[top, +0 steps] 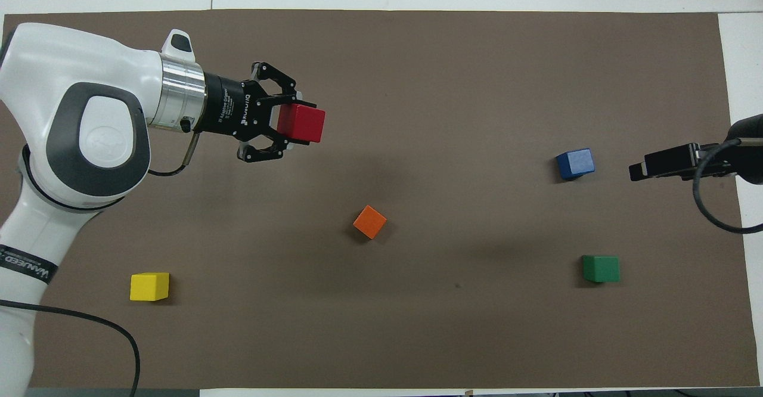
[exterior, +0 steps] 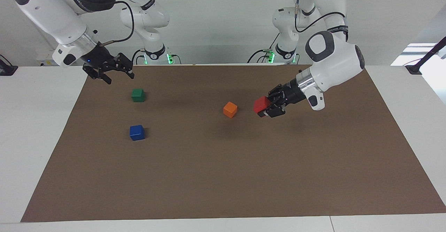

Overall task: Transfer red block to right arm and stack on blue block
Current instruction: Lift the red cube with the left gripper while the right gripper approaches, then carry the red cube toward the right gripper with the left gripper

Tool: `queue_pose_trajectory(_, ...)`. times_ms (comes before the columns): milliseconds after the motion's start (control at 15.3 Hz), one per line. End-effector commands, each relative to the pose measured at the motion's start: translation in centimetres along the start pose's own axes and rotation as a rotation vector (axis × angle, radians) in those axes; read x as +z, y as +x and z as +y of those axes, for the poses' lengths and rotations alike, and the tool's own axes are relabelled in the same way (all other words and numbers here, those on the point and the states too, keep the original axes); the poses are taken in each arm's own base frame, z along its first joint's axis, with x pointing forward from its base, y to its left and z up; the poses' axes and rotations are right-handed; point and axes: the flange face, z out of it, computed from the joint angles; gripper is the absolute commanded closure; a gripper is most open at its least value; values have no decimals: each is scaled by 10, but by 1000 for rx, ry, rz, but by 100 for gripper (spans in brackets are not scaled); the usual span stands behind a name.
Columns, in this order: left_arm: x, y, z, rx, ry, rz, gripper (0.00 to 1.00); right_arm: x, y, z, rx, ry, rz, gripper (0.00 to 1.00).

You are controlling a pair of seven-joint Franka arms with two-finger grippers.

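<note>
My left gripper is shut on the red block and holds it in the air over the brown mat, beside the orange cube. In the overhead view the left gripper points toward the right arm's end, with the red block at its tips. The blue block sits on the mat toward the right arm's end and also shows in the overhead view. My right gripper is open and empty, raised over the mat's edge near the blue block. Part of the right gripper shows in the overhead view.
The orange cube sits mid-mat. The green cube sits nearer to the robots than the blue block. A yellow cube lies toward the left arm's end, hidden by the left arm in the facing view. The brown mat covers the table.
</note>
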Motion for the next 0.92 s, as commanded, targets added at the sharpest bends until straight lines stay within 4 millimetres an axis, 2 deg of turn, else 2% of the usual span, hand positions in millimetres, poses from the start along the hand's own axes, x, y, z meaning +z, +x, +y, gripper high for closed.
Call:
queue_pose_trajectory(0, 30, -23, -23, -136, -93, -128, 100, 3, -13, 14, -5, 204, 30, 0)
queue_pose_trajectory(131, 42, -28, -27, -212, -134, -207, 100, 18, -16, 17, 35, 389, 27, 0)
queue_pose_trajectory(196, 57, -36, -31, -243, -142, -245, 100, 28, -17, 21, 50, 495, 37, 0)
queue_pose_trajectory(262, 64, -36, -35, -271, -163, -255, 100, 39, -19, 23, 66, 602, 29, 0)
queue_pose_trajectory(458, 72, -41, -38, -349, -203, -322, 100, 60, -22, 32, 85, 861, 34, 0)
queue_pose_trajectory(654, 86, -58, -42, -336, -190, -342, 100, 100, -30, 44, 64, 1062, 49, 0)
queue_pose_trajectory(850, 101, -75, -49, -329, -168, -364, 100, 149, -22, 67, 6, 1230, 52, 0)
